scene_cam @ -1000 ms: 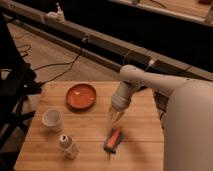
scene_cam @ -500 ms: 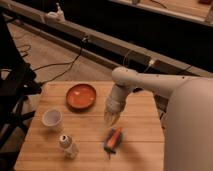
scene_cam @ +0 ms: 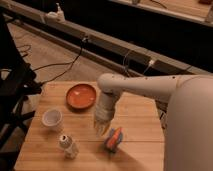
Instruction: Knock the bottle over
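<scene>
The bottle (scene_cam: 68, 146) is small and pale with a small dark opening in its top. It stands upright near the front left of the wooden table (scene_cam: 145, 120). My gripper (scene_cam: 101, 128) hangs from the white arm (scene_cam: 150, 89) over the middle of the table, to the right of the bottle and a little behind it, with a gap between them. It holds nothing that I can see.
A white cup (scene_cam: 52, 119) stands left of the gripper, behind the bottle. An orange bowl (scene_cam: 81, 96) sits at the back. An orange and blue object (scene_cam: 114, 139) lies just right of the gripper. Cables lie on the floor beyond the table.
The arm has swung left, bringing the gripper closer to the bottle. The bottle, cup and bowl have not moved.
</scene>
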You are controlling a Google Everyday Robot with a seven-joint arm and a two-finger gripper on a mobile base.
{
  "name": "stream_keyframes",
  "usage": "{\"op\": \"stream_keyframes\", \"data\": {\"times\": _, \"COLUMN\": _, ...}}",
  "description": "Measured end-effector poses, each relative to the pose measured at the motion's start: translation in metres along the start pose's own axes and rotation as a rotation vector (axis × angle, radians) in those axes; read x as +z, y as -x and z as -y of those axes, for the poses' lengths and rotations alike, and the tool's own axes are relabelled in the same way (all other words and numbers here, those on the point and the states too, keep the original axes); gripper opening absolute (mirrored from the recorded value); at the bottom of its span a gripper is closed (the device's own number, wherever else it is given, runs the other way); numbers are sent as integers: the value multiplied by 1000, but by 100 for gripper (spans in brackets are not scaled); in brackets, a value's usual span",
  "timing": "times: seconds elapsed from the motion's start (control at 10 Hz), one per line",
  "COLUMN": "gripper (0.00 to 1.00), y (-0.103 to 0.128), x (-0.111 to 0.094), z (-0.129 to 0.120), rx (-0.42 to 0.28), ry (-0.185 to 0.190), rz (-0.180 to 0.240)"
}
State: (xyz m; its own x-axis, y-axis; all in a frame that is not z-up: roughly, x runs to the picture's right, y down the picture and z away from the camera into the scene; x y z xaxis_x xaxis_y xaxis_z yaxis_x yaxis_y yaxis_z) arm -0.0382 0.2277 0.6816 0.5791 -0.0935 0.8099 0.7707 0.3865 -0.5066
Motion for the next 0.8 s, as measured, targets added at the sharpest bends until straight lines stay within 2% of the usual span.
{"op": "stream_keyframes", "data": {"times": 0.3, "gripper": 0, "y": 41, "x": 37, "z": 0, "rx": -74, "ry": 57, "rz": 73}}
{"op": "stream_keyframes", "data": {"times": 0.4, "gripper": 0, "y": 48, "x": 41, "z": 1, "rx": -89, "ry": 67, "rz": 84}}
{"op": "stream_keyframes", "data": {"times": 0.8, "gripper": 0, "y": 47, "x": 41, "z": 1, "rx": -87, "ry": 67, "rz": 83}}
